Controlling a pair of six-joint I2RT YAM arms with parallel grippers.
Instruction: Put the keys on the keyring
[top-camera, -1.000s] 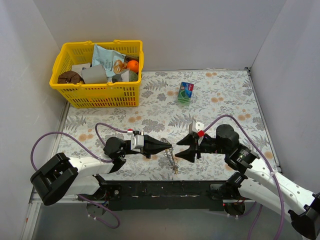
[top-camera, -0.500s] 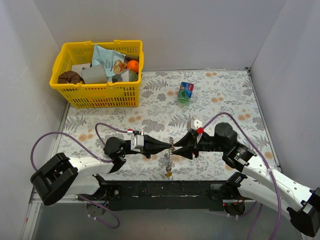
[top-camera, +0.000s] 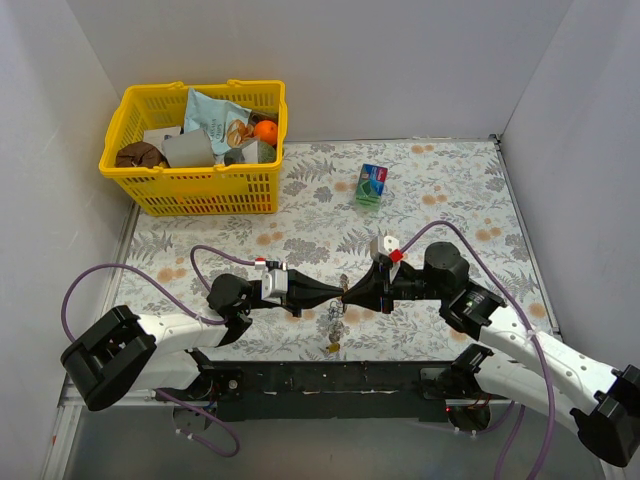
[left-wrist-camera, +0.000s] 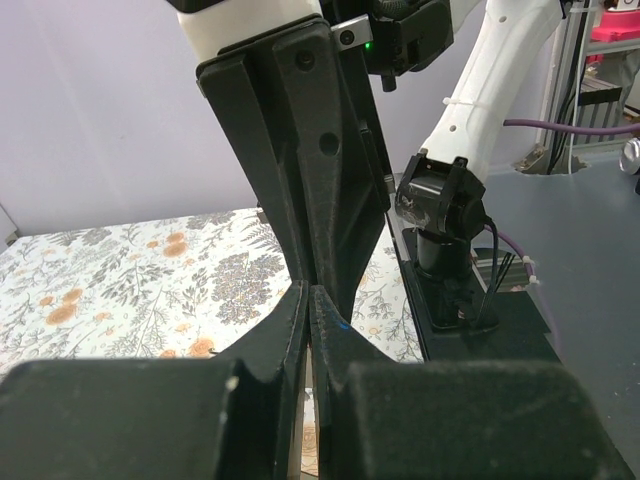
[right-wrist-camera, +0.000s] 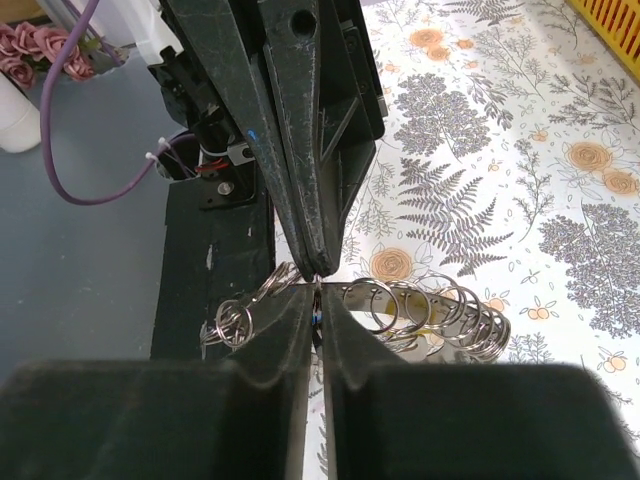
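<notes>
L gripper (top-camera: 338, 293) & R gripper (top-camera: 350, 293) meet tip to tip above the front-centre of the table (top-camera: 450, 200), which has a matt floral-print cover. Both have black, wedge-shaped hard plastic fingers. L jaws are pressed flat together on the keyring (right-wrist-camera: 420, 312). R jaws are pinched to a thin slit on the same bunch. The keyring is a cluster of thin, shiny silver wire loops, overlapping like coils and fanning out both sides of the R fingers (right-wrist-camera: 285, 330). From the top cam it hangs just below the tips w/ a gold bit (top-camera: 333, 347) at its low end, too small to tell what. Far left is a yellow lattice plastic basket (top-camera: 170, 190), and well apart at the back a small green-blue carton (top-camera: 371, 184).
</notes>
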